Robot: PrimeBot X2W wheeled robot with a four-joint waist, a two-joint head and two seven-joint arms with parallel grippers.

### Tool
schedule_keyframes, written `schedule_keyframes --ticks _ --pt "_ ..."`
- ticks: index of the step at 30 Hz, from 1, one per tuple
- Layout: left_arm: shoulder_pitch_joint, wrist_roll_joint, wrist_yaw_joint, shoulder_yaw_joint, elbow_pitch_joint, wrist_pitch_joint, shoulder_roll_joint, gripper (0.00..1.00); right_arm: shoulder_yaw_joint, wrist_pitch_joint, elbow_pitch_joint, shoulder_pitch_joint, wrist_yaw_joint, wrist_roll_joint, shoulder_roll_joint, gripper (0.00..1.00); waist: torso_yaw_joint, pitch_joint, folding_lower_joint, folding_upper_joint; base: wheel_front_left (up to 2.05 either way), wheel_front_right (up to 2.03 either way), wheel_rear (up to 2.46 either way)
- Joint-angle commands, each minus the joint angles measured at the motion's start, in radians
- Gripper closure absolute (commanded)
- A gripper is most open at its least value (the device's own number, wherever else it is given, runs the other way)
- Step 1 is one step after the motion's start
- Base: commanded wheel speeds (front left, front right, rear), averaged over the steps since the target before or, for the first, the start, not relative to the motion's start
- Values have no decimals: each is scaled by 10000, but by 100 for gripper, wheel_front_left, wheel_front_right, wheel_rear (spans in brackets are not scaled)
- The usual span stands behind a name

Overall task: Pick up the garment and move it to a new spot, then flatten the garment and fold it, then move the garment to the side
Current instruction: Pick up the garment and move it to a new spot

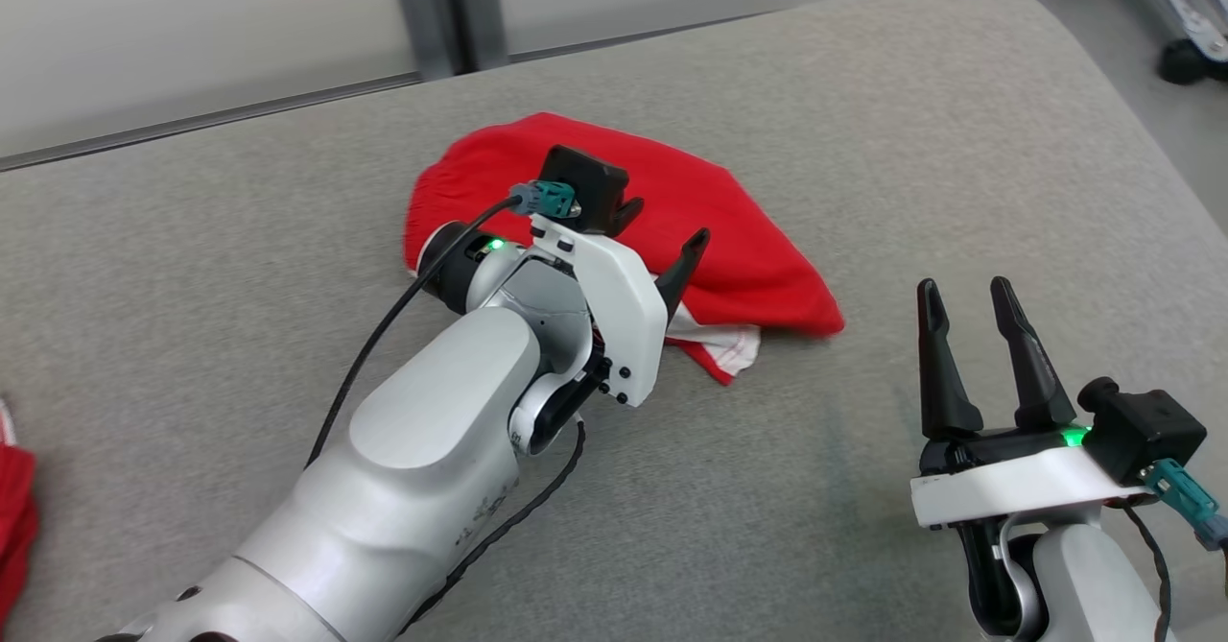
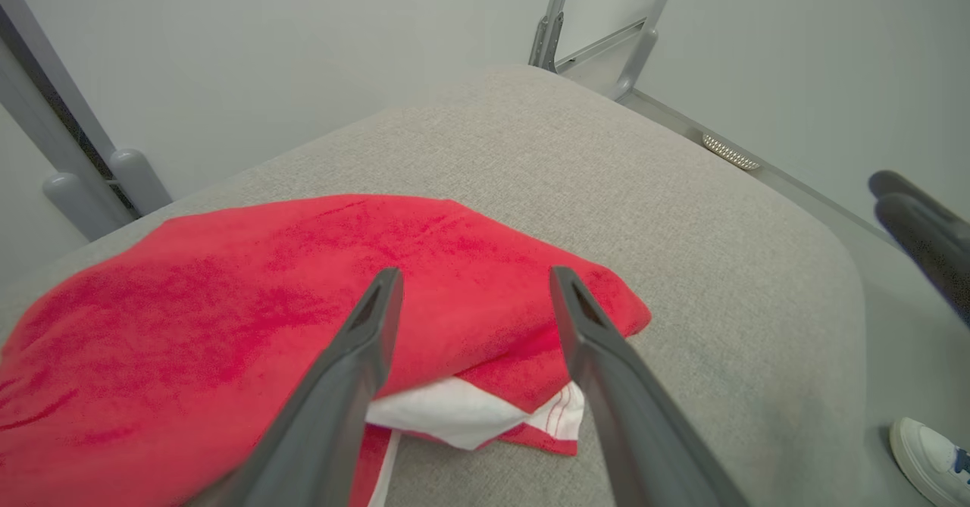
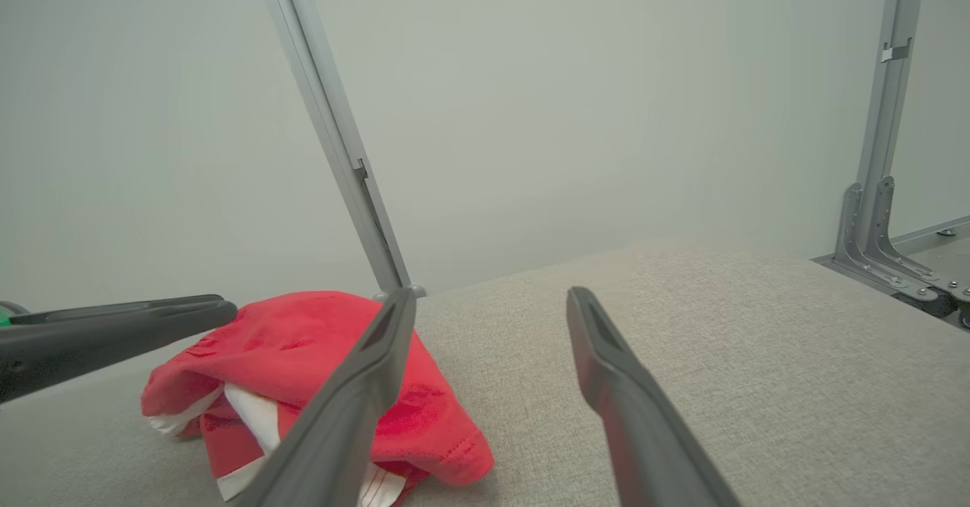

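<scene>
Left hand (image 1: 667,222), fingers spread, hovers over near edge of red garment (image 1: 758,258).

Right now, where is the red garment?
In the head view the garment lies crumpled on the cushion, beneath the left gripper; the right gripper sits off to its right.

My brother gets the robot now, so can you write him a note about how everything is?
Left pincer: open, above the near edge of the red garment, holding nothing.
Right pincer: open, off to the right over the grey cushion, empty.
Garment: bunched on the cushion, white trim poking out underneath.
Done: cannot tell if it has been moved yet.
To do: flatten, fold, move aside.
</scene>
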Motion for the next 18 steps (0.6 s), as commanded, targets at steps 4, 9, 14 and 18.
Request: schedule_keyframes --ticks 4,9,14,18 --pt "204 -31 -17 162 117 -474 238 0 -177 -60 -120 112 1 -107 -32 0 864 -318 0 0 0 0 0" --pt "517 -122 175 625 -125 -1439 700 0 -256 -60 -253 311 3 -414 -32 0 1641 -594 0 0 0 0 0" --pt "1360 93 -289 859 -999 -3001 1577 0 -236 -60 -392 513 1 -692 -30 0 2380 -878 0 0 0 0 0" --pt "2419 220 -40 1191 -1569 -4008 2044 0 -94 -60 -334 716 1 -1123 -35 0 2997 -1108 0 0 0 0 0"
